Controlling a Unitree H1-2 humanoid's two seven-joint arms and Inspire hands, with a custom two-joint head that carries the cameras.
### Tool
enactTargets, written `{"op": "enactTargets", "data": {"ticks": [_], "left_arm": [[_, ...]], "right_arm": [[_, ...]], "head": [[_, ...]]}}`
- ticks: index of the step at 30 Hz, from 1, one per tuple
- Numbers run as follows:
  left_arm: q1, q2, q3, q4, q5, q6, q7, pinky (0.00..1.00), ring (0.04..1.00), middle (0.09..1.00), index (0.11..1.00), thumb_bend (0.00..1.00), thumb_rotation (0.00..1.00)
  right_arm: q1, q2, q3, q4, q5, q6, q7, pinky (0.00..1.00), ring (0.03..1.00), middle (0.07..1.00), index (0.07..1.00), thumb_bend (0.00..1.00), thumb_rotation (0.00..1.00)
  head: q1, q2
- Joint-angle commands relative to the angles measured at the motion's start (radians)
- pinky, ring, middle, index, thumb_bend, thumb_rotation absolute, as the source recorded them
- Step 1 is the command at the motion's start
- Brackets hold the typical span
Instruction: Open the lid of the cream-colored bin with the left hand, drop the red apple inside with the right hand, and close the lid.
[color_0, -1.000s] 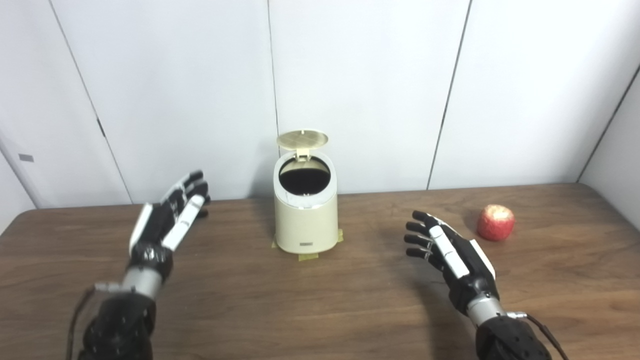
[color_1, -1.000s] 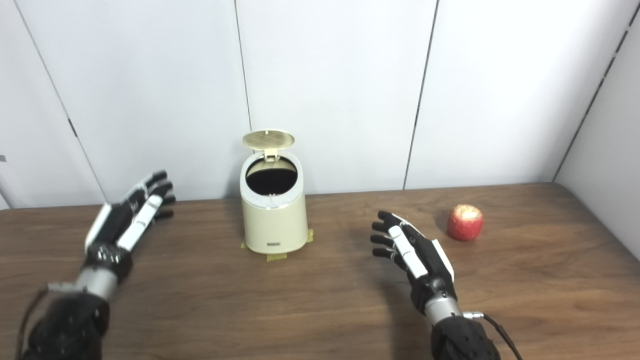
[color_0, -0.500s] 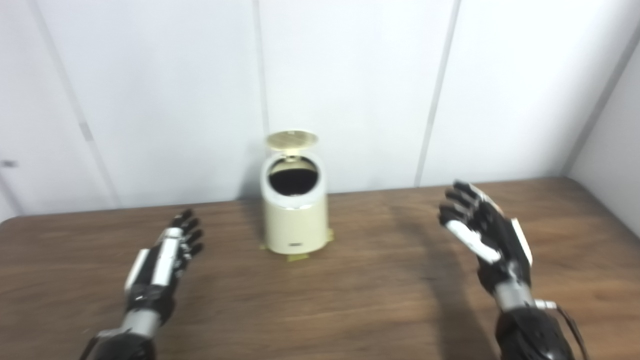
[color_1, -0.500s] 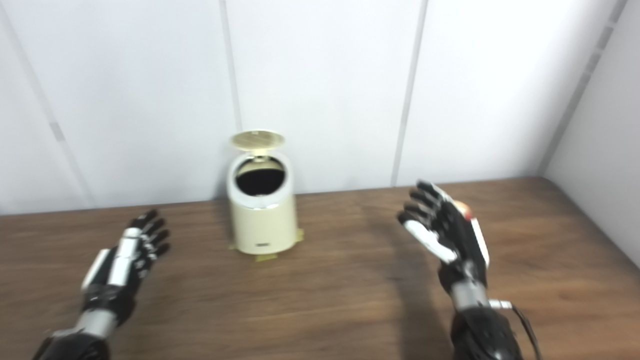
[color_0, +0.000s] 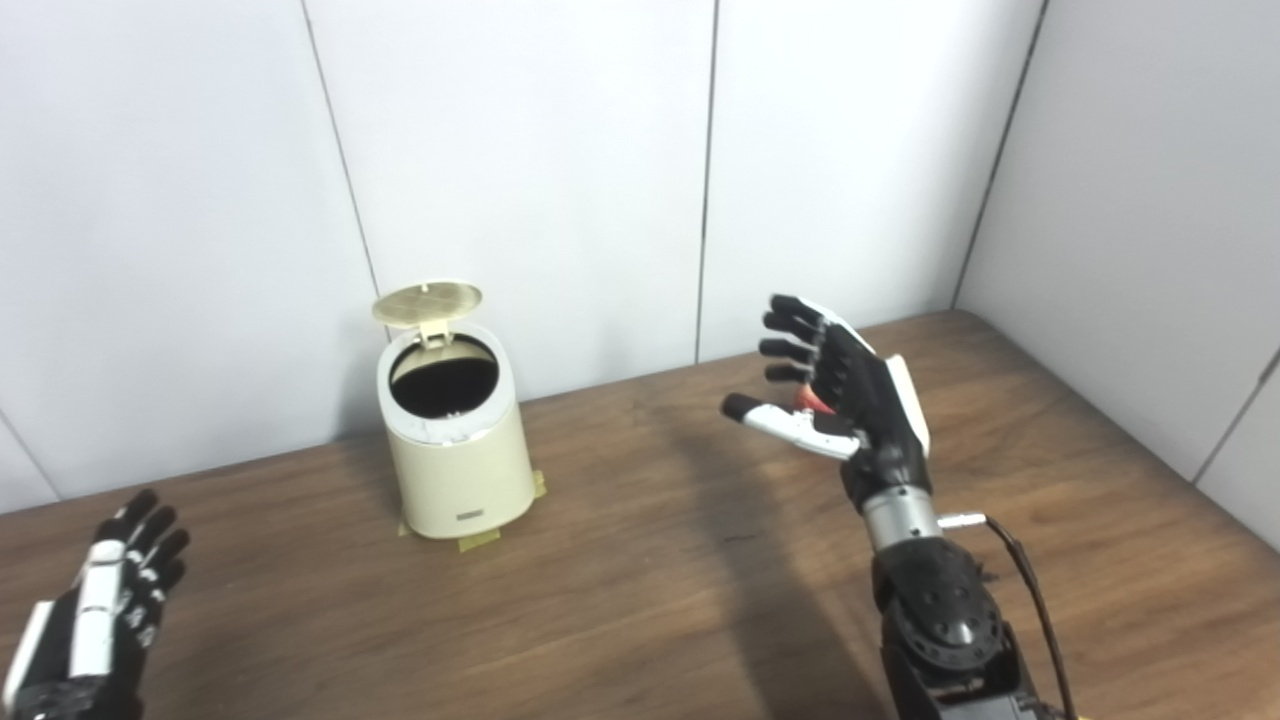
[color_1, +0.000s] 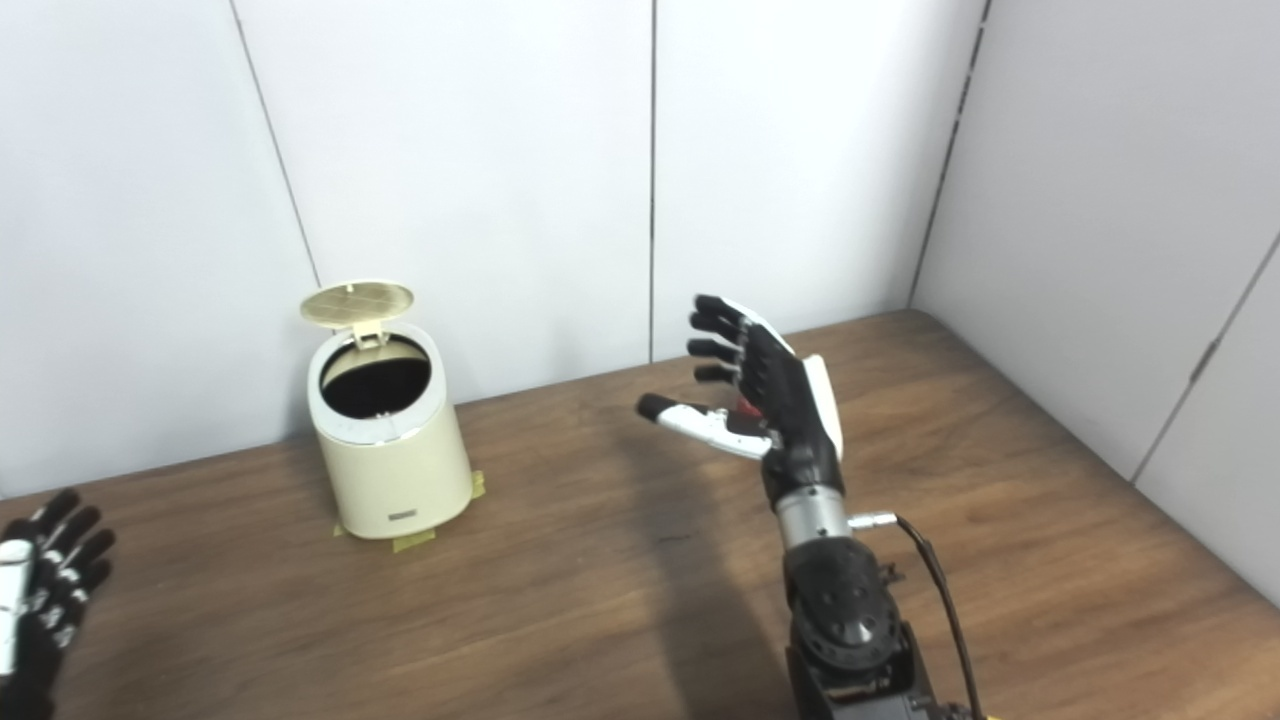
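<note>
— Moved since a second ago? Right robot hand (color_0: 840, 395) raised off the surface (color_0: 640, 590), now in front of the red apple (color_0: 806, 400), fingers spread, gripping nothing. Camera swung right too.

— Progress? Lid (color_0: 427, 302) of cream-colored bin (color_0: 455, 450) already up. Apple barely visible, not yet grasped. Left robot hand (color_0: 105, 610) low, open, empty. Drop and closing remaining.

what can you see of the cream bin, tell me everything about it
The cream-colored bin is a small round tub, smooth and plastic-looking, narrower at the top, with a pale rim and a small dark label low on its front. Its round lid stands hinged open at the back, showing a dark inside whose contents cannot be made out. It stands upright on the wooden table near the wall, with tape strips at its base. Neither hand touches it.
</note>
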Motion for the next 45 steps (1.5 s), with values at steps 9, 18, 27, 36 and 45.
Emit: {"op": "enactTargets", "data": {"ticks": [9,18,27,36,45], "left_arm": [[-0.019,0.032,0.004,-0.032,-0.029,0.023,0.002,0.97,0.947,0.967,0.977,0.42,0.88],[-0.018,0.021,-0.012,-0.112,-0.027,0.085,0.015,0.99,0.96,0.988,1.0,0.35,0.98],[-0.002,-0.002,-0.017,-0.164,-0.045,0.126,0.024,1.0,0.985,1.0,1.0,0.3,1.0],[0.017,-0.004,-0.029,-0.207,-0.039,0.15,0.039,1.0,0.986,0.993,1.0,0.29,1.0],[0.027,-0.001,-0.029,-0.229,-0.05,0.165,0.04,1.0,0.996,0.992,1.0,0.29,1.0]], "right_arm": [[-0.162,-0.286,0.101,-0.078,-0.303,0.219,0.248,0.72,0.861,0.889,0.852,0.89,0.24],[-0.281,-0.409,0.163,0.031,-0.478,0.22,0.477,0.76,0.873,0.882,0.844,0.92,0.12],[-0.391,-0.512,0.316,0.241,-0.63,0.196,0.619,0.78,0.885,0.867,0.821,0.95,0.16],[-0.505,-0.533,0.451,0.526,-0.696,0.118,0.612,0.76,0.892,0.876,0.822,0.96,0.17],[-0.58,-0.512,0.518,0.658,-0.751,0.113,0.587,0.83,0.93,0.895,0.826,0.92,0.11]], "head": [[-0.062,0.013],[-0.087,0.021],[-0.078,0.029],[-0.068,0.039],[-0.064,0.045]]}}
